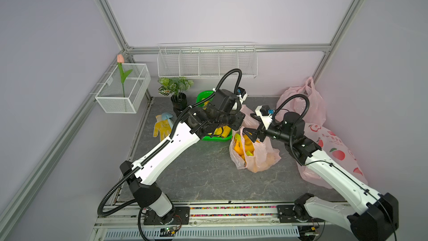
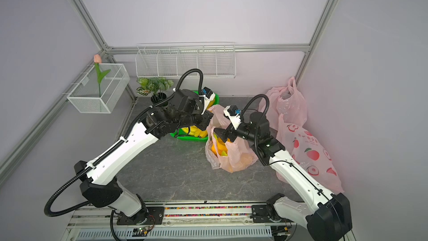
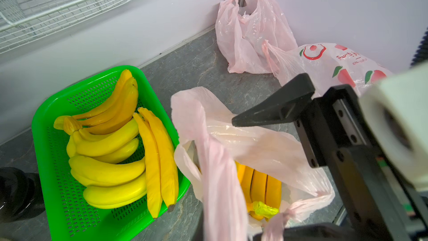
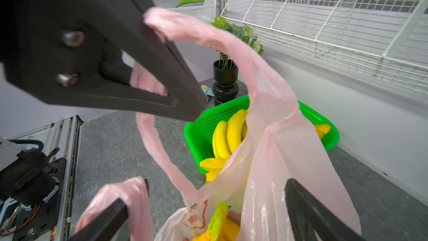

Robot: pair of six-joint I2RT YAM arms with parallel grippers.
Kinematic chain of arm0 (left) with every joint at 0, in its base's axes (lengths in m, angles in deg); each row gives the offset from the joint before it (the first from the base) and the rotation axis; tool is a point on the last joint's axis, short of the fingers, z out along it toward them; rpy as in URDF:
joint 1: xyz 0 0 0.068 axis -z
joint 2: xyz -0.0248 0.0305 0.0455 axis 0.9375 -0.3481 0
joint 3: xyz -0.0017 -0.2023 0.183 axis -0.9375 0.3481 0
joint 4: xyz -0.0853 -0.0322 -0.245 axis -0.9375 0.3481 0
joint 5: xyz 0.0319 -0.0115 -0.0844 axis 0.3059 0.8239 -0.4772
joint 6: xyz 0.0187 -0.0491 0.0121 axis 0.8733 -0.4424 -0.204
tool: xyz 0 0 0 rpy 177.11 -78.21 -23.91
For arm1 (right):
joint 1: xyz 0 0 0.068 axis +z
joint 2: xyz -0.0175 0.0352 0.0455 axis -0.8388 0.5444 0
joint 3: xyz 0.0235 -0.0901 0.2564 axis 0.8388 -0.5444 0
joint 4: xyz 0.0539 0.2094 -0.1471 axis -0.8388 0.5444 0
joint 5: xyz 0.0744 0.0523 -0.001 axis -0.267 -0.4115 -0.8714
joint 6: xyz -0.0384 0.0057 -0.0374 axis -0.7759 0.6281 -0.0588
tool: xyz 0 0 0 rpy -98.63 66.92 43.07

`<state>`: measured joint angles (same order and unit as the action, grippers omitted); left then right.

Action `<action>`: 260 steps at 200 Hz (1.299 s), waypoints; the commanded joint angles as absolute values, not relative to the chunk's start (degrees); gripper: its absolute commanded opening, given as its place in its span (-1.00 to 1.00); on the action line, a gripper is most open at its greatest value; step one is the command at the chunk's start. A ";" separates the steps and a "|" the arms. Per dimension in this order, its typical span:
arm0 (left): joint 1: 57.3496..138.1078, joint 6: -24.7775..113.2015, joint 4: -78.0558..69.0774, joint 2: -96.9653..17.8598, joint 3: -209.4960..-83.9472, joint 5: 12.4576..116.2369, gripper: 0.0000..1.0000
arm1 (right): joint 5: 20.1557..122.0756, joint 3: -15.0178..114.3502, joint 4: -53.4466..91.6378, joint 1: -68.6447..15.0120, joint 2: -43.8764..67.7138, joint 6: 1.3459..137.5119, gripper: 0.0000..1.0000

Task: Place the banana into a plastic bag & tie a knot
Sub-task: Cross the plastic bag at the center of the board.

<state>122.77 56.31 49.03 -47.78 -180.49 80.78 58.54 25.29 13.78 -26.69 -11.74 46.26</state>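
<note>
Two fingers (image 4: 139, 42) of the left gripper (image 4: 176, 103) clamp one pink handle (image 4: 208, 33); the right gripper (image 1: 250, 134) gapes wide over the plastic bag (image 1: 257, 158), a second handle (image 4: 129, 195) draped on one finger. The banana bunch (image 3: 259, 186) lies inside the bag, just beside the green basket (image 3: 46, 124).

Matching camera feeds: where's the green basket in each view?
Top view: green basket at centre, mostly hidden behind the left arm.
Top view: green basket left of centre, likewise hidden.
Left wrist: in full, bananas inside, beside the pink bag.
Right wrist: partly behind the pink bag.
Shared landmark: black plant pot next to it.
</note>
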 commanded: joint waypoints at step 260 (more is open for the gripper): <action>122.73 46.31 46.73 -45.34 -176.60 75.72 -1.00 | 80.46 18.12 -8.75 -16.47 -8.20 35.35 -0.28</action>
